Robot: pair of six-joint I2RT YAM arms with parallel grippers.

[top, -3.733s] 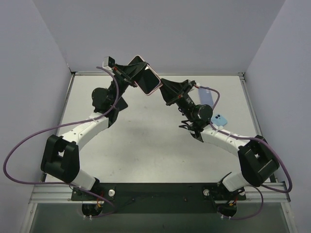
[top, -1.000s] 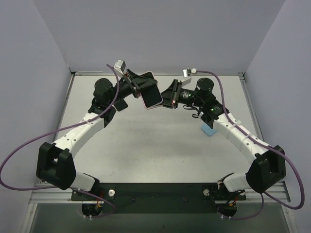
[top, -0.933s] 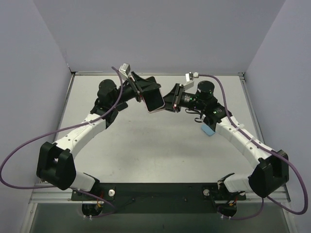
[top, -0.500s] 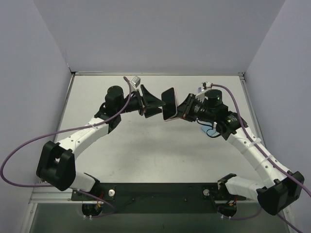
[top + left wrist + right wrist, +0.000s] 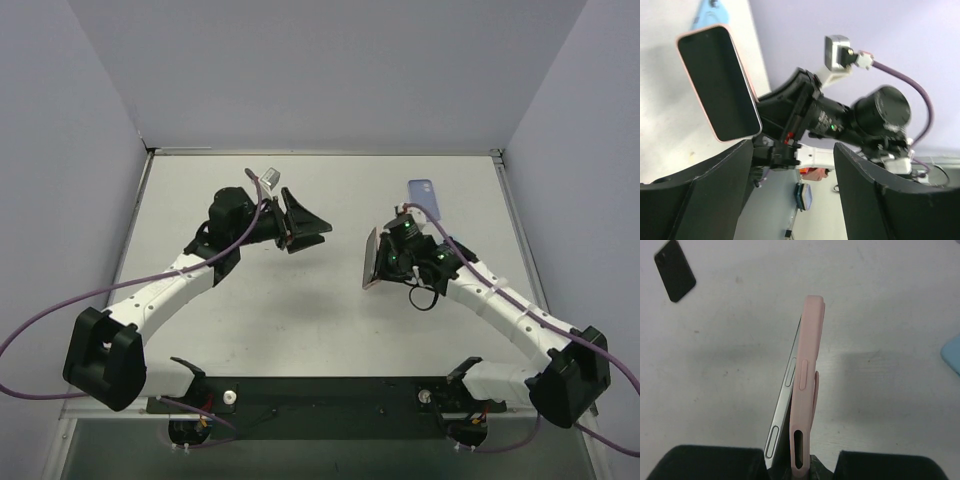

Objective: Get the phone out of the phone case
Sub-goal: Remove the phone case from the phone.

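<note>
Phone (image 5: 784,405) and pink phone case (image 5: 806,370) sit clamped edge-on between the fingers of my right pincer (image 5: 383,260), whose jaws are nearly closed across the pair. Through the right wrist camera I see the phone's silver side splayed away from the case at the end nearest the pincer. The two meet at the far end, so the phone is partly levered out but not free. My left pincer (image 5: 312,230) stands wide open with nothing in it, well apart from the phone and facing its dark screen. Ahead of the right pincer's tips and off to the left, a black slab (image 5: 675,270) lies flat on the table (image 5: 300,320). A blue case (image 5: 424,194) lies flat on the table off to that pincer's right.
</note>
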